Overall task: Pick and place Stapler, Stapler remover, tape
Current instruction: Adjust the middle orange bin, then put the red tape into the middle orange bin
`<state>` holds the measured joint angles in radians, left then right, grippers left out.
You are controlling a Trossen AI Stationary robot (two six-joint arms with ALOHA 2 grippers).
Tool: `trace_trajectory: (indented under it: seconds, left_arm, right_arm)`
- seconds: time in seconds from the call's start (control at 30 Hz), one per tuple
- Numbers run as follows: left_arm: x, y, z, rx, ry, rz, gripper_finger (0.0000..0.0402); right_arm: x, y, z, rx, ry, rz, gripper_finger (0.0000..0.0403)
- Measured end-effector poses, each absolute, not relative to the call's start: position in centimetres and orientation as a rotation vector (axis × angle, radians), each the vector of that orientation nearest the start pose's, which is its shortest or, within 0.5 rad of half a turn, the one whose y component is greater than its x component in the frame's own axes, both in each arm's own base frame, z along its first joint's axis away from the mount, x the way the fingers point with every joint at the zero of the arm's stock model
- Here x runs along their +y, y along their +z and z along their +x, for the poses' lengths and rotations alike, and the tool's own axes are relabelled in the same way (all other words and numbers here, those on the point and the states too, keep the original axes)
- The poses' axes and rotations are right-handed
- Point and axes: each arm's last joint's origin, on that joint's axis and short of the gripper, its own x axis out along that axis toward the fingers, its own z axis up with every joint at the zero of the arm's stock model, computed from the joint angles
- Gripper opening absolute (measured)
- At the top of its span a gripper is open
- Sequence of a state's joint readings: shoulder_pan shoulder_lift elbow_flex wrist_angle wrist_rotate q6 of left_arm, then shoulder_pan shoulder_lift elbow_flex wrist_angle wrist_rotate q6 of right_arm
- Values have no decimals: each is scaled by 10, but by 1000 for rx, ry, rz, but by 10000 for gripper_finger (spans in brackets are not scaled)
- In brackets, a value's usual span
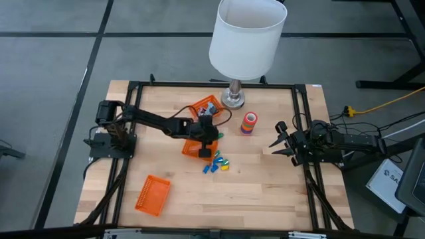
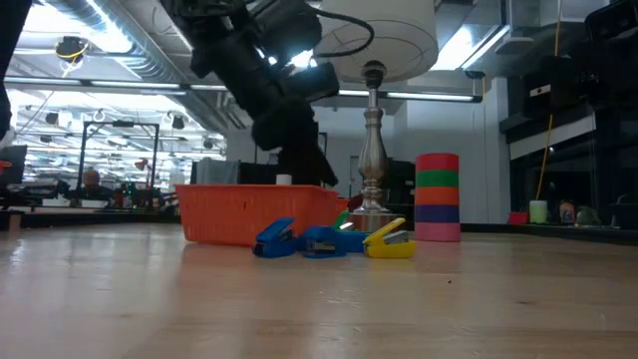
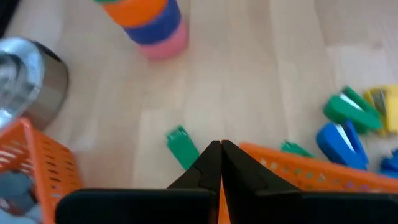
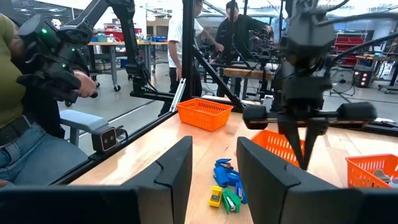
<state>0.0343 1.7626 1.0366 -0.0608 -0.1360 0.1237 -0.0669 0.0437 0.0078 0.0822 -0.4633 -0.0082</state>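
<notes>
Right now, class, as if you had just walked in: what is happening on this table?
The left gripper hangs shut and empty over the rim of an orange basket near the table's middle. A small green piece lies on the wood just outside it, with blue, green and yellow pieces clustered nearby. The stack of tape rolls stands untouched beside the lamp base. The right gripper waits open at the table's right edge.

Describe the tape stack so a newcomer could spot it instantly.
Find the white-shaded lamp at the table's far edge. Just right of its metal base stands the tape stack, upright coloured rolls. Unlike the small clips lying flat nearby, it forms a striped column.
</notes>
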Motion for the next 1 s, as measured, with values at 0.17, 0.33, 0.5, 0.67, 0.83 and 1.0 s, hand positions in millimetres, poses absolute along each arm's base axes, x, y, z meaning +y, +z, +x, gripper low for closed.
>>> trace_trajectory:
  seconds: [0.17,0.33,0.5,0.67,0.83,1.0]
  left_arm:
    - [21,194,371,738,124,171,27]
    - [26,211,380,688,171,209,64]
    - [28,221,388,573,208,233,95]
    - [29,225,396,470,211,286,122]
    - [34,229,402,375,241,247,151]
    - [38,227,426,391,245,265,166]
  right_arm:
    - [6,170,97,-46,396,-20,129]
    - [6,171,97,-47,396,-20,129]
    - [6,171,97,-46,396,-20,129]
    - [6,171,97,-47,396,-20,129]
    - [6,171,97,-47,396,-20,129]
    - [6,171,97,-47,396,-20,129]
